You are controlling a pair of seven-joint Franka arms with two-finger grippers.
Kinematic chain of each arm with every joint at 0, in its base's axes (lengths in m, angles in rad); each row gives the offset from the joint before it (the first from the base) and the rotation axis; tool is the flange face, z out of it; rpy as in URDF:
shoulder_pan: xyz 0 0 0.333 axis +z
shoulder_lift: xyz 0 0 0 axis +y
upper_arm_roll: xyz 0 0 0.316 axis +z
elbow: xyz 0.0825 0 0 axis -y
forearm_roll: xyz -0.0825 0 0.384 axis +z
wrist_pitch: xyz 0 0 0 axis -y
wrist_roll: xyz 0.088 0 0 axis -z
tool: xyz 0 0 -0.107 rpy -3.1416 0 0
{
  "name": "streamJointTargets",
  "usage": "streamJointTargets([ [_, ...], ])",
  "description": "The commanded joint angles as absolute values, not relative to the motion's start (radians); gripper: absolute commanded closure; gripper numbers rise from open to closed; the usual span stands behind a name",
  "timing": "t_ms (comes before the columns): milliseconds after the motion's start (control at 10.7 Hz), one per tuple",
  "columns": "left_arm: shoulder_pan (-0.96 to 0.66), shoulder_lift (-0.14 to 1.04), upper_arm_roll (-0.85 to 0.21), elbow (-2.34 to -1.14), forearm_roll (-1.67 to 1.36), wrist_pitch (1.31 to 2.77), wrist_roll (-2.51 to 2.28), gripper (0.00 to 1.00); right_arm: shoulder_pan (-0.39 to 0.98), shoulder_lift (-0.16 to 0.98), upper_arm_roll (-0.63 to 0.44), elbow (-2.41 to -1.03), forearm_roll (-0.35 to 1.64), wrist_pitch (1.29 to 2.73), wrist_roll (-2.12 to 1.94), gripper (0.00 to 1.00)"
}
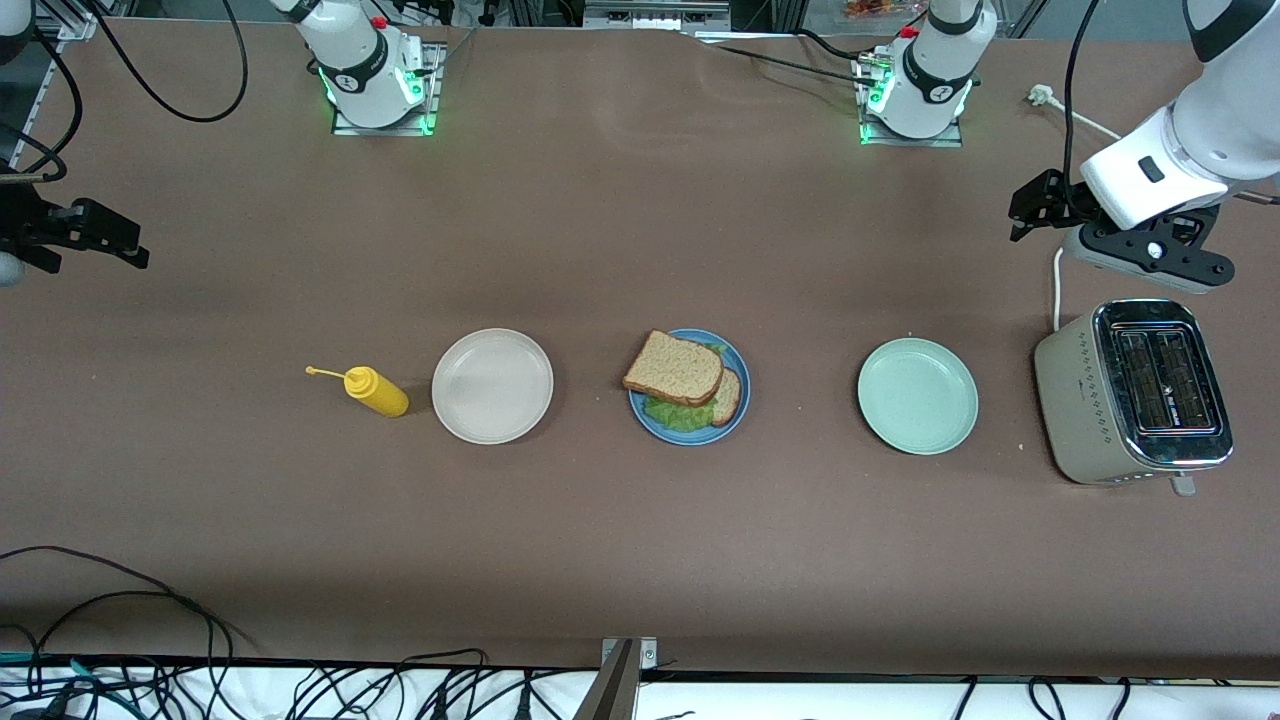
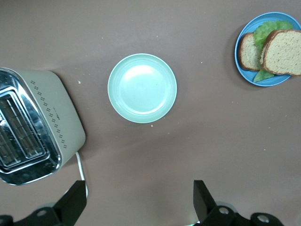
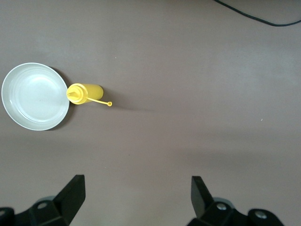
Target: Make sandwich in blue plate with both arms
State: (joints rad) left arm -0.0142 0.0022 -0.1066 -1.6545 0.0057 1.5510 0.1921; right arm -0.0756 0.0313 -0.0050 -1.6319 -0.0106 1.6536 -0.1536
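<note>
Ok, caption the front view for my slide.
Finished sandwich on the blue plate, between two empty plates; both arms wait at the table ends.

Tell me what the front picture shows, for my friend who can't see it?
A sandwich of brown bread and lettuce sits on a blue plate mid-table, between a beige plate and a mint-green plate. A yellow bottle and a toaster sit at the ends. The left claw and right claw wait open.

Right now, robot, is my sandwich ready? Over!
Left gripper and right gripper open, empty, parked at table ends. Sandwich stacked on blue plate. Nothing blocking.
</note>
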Motion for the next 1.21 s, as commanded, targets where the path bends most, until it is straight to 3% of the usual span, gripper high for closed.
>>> streamJointTargets([
  [0,0.009,-0.011,-0.118,-1.663,-0.051,1.528,0.173,0.0,-0.078,0.041,-0.008,-1.611,-0.018,1.649,-0.141,0.0],
  [1119,0.014,0.02,-0.117,-1.631,-0.035,1.509,0.152,0.0,-0.08,0.046,-0.009,-1.597,-0.018,1.649,-0.146,0.0],
])
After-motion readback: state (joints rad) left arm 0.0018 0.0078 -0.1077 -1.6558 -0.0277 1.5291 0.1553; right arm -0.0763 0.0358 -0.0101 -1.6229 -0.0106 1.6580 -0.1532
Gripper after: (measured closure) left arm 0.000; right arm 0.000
